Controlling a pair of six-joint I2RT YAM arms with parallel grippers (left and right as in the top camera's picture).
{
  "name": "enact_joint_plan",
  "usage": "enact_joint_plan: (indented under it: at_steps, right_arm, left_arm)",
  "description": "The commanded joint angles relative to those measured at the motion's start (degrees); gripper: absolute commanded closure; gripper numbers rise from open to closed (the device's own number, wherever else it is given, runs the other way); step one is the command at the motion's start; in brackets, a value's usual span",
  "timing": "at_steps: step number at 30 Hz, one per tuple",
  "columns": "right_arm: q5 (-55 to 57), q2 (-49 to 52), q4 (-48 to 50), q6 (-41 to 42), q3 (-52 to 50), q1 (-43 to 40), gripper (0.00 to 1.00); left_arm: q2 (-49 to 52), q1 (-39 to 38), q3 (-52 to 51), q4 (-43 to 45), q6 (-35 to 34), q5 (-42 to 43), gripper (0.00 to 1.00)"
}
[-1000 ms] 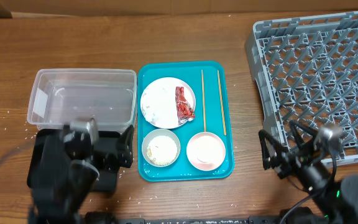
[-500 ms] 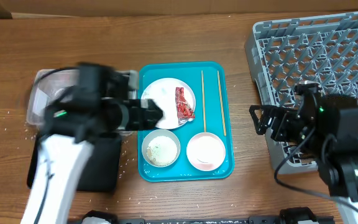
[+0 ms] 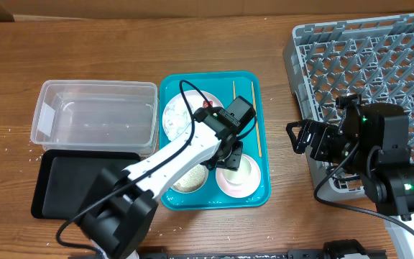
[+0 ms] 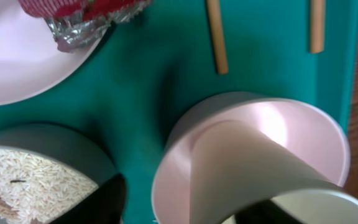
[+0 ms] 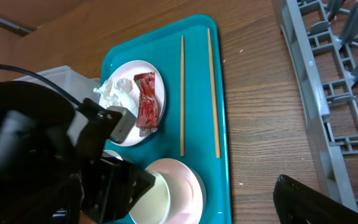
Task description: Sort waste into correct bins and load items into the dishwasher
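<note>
My left gripper [image 3: 228, 160] reaches across the teal tray [image 3: 261, 188] and hangs low over the pale pink bowl [image 4: 260, 124]. Its jaws are partly closed and straddle the wall of the white cup standing in the bowl, with a sliver of tray showing between the outer finger [image 4: 107, 199] and the bowl's rim. Just left of it is the white bowl [image 3: 185, 180], holding rice. The white plate [image 5: 126, 102] carries the red wrapper [image 5: 146, 102] and a white tissue wad [image 5: 112, 91]. Two chopsticks [image 5: 181, 93] lie on the tray's right side. My right gripper [image 3: 298, 137] hovers open beside the grey dish rack [image 3: 379, 72].
A clear plastic tub [image 3: 95, 86] stands left of the teal tray, with a black tray [image 3: 70, 187] in front of it. The left arm's white link crosses over the plate and the rice bowl. Loose rice grains dot the wood at the far left.
The left arm has swung from the front left, over the black tray, across to the pink bowl, and its jaws have narrowed. The right arm sank beside the rack, then held still.
</note>
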Motion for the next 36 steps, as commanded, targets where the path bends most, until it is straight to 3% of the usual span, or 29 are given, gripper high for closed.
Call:
enact_joint_plan:
  at_steps: [1,2,10,15,20,23,27,30,36]
  right_arm:
    - [0.1,-0.4,0.2,0.3,1.3,-0.4,0.00]
    - [0.1,-0.4,0.2,0.3,1.3,-0.4,0.00]
    - [0.1,-0.4,0.1,0.3,1.3,-0.4,0.00]
    - [-5.5,-0.4,0.4,-1.9,1.3,-0.4,0.00]
    - [-15.2,-0.2,3.7,-3.4,1.3,-0.4,0.00]
    - [-27.2,1.5,9.2,-4.9,1.3,-0.1,0.00]
    - [-39.1,4.9,16.2,-5.0,1.3,3.0,0.00]
    - [-46.8,7.1,22.9,-5.8,1.3,7.6,0.00]
    - [-46.9,8.0,29.4,-5.5,1.3,14.2,0.00]
  left_arm:
    - [0.9,-0.1,-0.1,0.0,-1.2,-0.8,0.86]
    - [0.8,0.0,0.0,0.0,-1.2,-0.3,0.96]
    - [-4.7,0.5,0.7,-1.6,-1.1,0.9,0.96]
    - [-13.6,7.0,1.0,-4.4,3.1,5.2,0.96]
    - [-20.4,23.4,1.0,-0.8,17.9,41.4,0.96]
    - [-20.2,31.1,1.0,-2.1,24.5,61.7,0.96]
    - [-20.1,33.0,1.0,-3.9,30.8,78.1,0.96]
    - [-20.1,32.6,1.0,-4.2,30.8,78.1,0.96]
    - [-20.1,32.5,1.0,-4.2,30.8,78.1,0.96]
